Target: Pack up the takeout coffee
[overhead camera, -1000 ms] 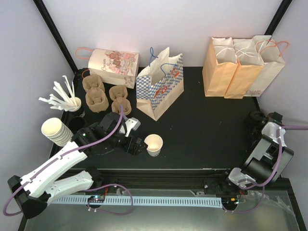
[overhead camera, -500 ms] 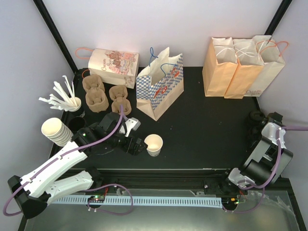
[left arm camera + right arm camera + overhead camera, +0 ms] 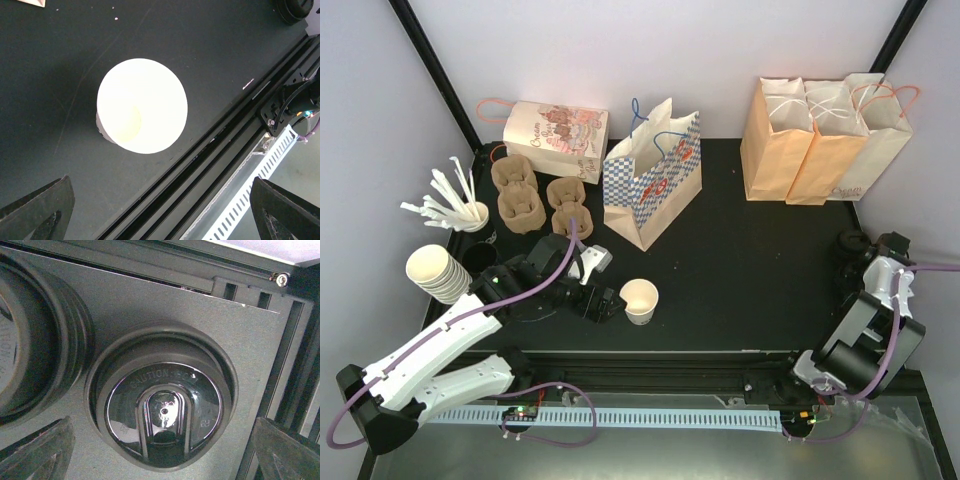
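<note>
Lid (image 3: 162, 412) partly behind right hand (image 3: 160, 460)

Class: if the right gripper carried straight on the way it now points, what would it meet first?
Probably the black lid centred directly below the right gripper, whose open jaws flank it. Depth is unclear, so contact distance can't be judged.

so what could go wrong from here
1. The cup stands open, with no lid, just beyond the left gripper; a sideways nudge could tip or slide it toward the table's near edge.
2. The right gripper hovers over one black lid with a second lid right beside it; an off-centre close might catch both or skate off the glossy top.
</note>
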You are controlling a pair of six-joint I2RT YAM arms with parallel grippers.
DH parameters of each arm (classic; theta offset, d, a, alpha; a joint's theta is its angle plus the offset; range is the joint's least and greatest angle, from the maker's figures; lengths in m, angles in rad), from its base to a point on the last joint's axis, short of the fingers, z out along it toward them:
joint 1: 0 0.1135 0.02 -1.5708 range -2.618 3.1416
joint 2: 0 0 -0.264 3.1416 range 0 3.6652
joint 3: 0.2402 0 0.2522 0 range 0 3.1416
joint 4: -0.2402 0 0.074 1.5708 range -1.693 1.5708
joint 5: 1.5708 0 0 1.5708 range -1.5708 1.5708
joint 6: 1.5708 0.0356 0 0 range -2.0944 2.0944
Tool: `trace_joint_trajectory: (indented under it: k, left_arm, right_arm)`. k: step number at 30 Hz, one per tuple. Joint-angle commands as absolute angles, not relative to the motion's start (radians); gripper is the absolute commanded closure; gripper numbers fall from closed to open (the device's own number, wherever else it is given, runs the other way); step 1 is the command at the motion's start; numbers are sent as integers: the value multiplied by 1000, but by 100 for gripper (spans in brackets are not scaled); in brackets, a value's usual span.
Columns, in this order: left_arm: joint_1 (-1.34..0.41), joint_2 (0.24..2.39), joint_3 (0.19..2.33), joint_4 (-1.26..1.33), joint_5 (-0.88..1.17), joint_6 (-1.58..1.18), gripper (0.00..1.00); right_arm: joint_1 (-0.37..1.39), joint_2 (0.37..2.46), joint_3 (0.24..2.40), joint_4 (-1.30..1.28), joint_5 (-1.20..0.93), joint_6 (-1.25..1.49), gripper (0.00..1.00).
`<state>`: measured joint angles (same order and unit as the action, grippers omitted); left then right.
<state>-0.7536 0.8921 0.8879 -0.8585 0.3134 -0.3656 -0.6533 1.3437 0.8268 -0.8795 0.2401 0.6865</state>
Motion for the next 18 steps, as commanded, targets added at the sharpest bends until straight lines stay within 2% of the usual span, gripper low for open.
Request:
trace_joint_trajectory:
  k: [1, 3, 8, 15, 18]
  left_arm:
    - [-749, 885, 886, -860, 324, -344, 1]
    - [-749, 882, 886, -862, 321, -342, 2]
    - [-749, 883, 889, -861, 318, -341, 1]
    - [-749, 888, 891, -858, 319, -342, 1]
    - [-749, 888, 889, -858, 319, -342, 2]
  right_arm:
    - [-660, 1364, 836, -854, 242, 685, 0]
    - [-660, 1374, 832, -842, 247, 682, 0]
    - [-660, 1405, 831, -832, 271, 684, 10]
    - [-660, 1415, 831, -824, 277, 687, 9]
    - [-661, 1426, 830, -821, 271, 683, 4]
